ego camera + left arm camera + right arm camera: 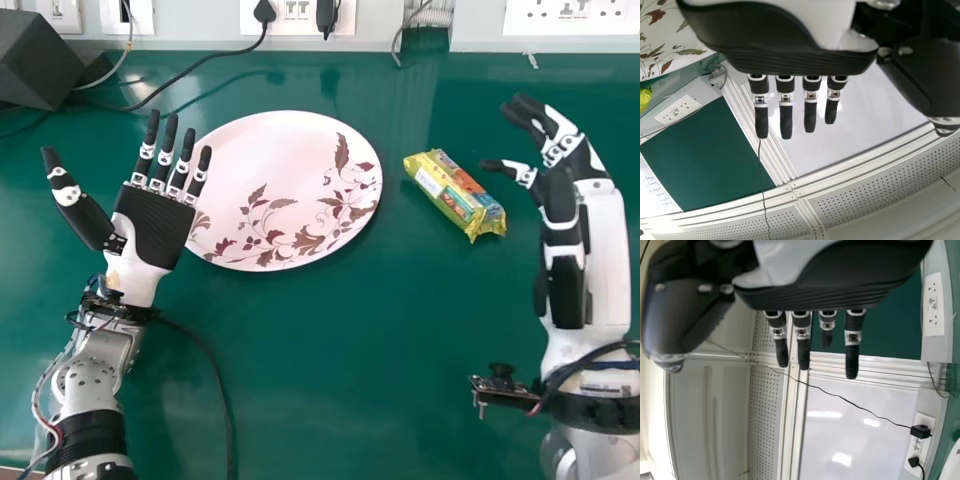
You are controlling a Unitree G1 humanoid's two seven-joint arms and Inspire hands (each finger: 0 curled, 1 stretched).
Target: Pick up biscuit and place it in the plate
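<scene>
Biscuit packet (452, 190) sat on the table (350, 400), near the plate (270, 150)

So the yellow packet was lying right of center in the head view, a bit above the middle of the frame. It was slanted, one end toward the upper left and the other toward the lower right. The plate was to its left with a small gap between them, so not touching. Pretty plate, by the way — pale pink with brown and dark red leafy sprigs, in the upper middle of the frame.

The left hand (155, 225) was at the left of the frame, palm showing, fingers straight and pointing up with gaps between them, thumb stuck well out to the side. Its fingers overlapped the plate's left rim in the head view, but I couldn't tell if they touched it. The left wrist view had those fingers straight and spread too.

The right hand (565, 220) was at the right of the frame, side-on, just right of the packet and apart from it. Its fingers were loosely bent toward the upper left, relaxed — and the right wrist view had gaps between them.

As for the rest, a dark box (35, 60) stood in the upper left corner, a black cable (200, 65) ran from near it to a plug at the top, and wall sockets (300, 12) lined the top edge
</scene>
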